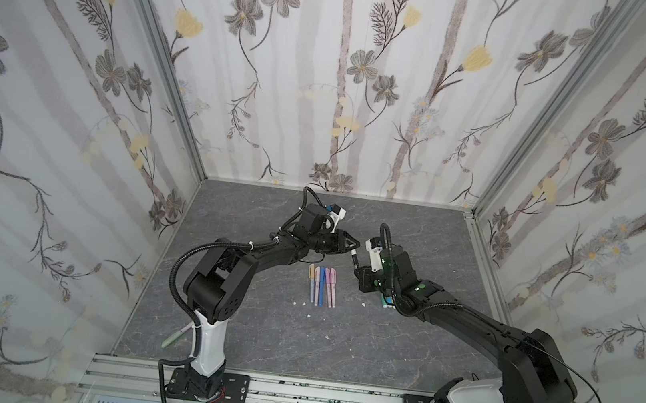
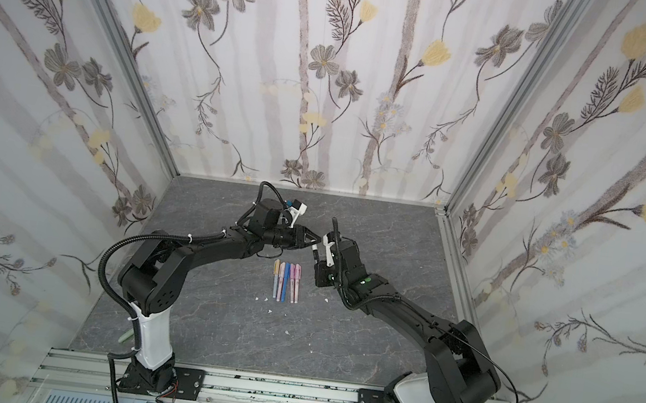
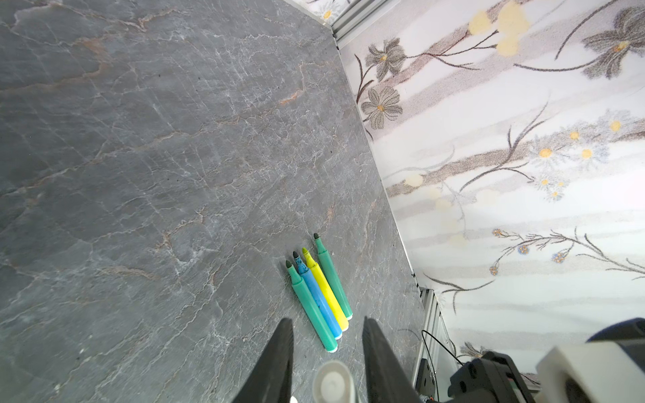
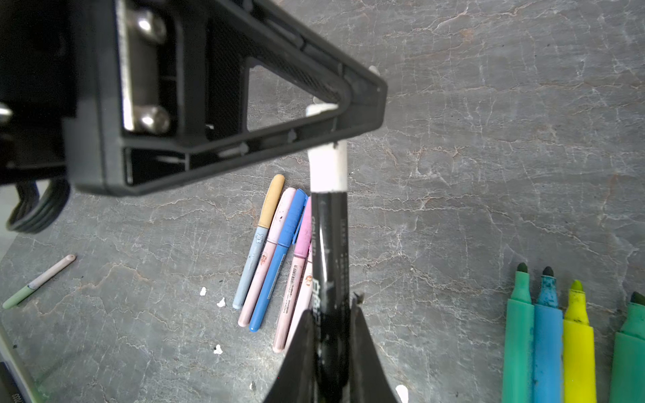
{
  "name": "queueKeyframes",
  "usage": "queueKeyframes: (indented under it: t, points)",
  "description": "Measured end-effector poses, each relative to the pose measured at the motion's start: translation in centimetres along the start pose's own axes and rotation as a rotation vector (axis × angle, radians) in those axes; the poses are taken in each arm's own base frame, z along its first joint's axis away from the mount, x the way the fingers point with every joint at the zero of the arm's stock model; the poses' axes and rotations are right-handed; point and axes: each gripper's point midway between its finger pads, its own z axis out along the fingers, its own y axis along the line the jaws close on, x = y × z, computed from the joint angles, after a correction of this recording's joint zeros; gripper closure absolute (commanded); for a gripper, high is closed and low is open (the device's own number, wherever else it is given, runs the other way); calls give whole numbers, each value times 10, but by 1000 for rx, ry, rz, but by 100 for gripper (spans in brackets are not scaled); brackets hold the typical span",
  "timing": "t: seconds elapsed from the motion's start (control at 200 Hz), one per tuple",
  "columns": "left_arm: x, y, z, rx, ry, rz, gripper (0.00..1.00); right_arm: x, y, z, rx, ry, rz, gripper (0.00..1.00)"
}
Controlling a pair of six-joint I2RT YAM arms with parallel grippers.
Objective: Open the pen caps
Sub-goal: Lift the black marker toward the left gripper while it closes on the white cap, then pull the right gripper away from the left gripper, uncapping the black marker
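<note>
My right gripper (image 4: 331,307) is shut on the barrel of a black pen (image 4: 330,251), also seen in a top view (image 1: 354,258), and holds it above the table. The pen's white cap (image 4: 328,167) points at my left gripper (image 1: 355,245). In the left wrist view the cap's end (image 3: 333,382) sits between the two fingers of the left gripper (image 3: 327,319), with a small gap on each side. Five capped thin pens (image 4: 272,251) in tan, pink, blue and purple lie in a row below, seen in both top views (image 1: 321,286) (image 2: 286,281).
Uncapped green, blue and yellow markers (image 3: 321,296) lie side by side by the right arm (image 4: 558,331). A green-and-pink pen (image 1: 174,337) lies at the table's left edge near the left arm's base. Small white specks (image 1: 302,304) dot the grey table (image 1: 255,328).
</note>
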Motion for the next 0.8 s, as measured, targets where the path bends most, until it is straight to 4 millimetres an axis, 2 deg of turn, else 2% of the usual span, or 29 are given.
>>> queueKeyframes:
  t: [0.435, 0.799]
  points:
    - [2, -2, 0, 11, 9, -12, 67, -1, -4, 3, 24, -7, 4, 100]
    - [4, -4, 2, 27, 21, -18, 79, -7, -4, 3, 22, -32, 20, 100]
